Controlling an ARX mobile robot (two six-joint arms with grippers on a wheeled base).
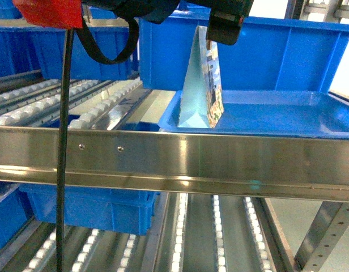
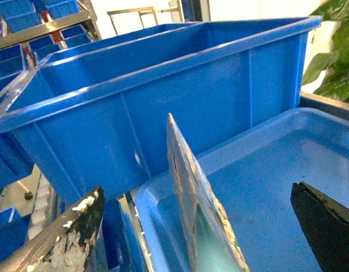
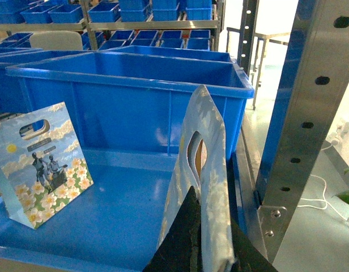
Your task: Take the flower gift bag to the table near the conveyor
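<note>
Blue plastic fills most of every view: a shallow tray [image 3: 123, 215] sits on the conveyor [image 1: 174, 153] behind its front steel rail, and a deep bin [image 3: 123, 102] stands against the tray's far edge. The flower gift bag [image 3: 41, 164] stands upright on the tray near its front left corner, its printed face showing daisies, clouds and two figures below a cut-out handle. The left gripper [image 2: 197, 192] hangs over this bag with its jaws wide apart. One scuffed finger [image 2: 72, 232] is on one side of the bag and a black one on the other, neither touching it, with the bag seen edge-on between them. By the tray's right edge, close to a perforated steel upright [image 3: 310, 130], the right gripper [image 3: 211, 226] has its jaws pressed together on a second gift bag [image 3: 205, 147]. This one is cloud-printed, held upright low on its side, with its handle slot facing the camera. Lanes of white rollers [image 1: 44, 96] run left of the tray.
</note>
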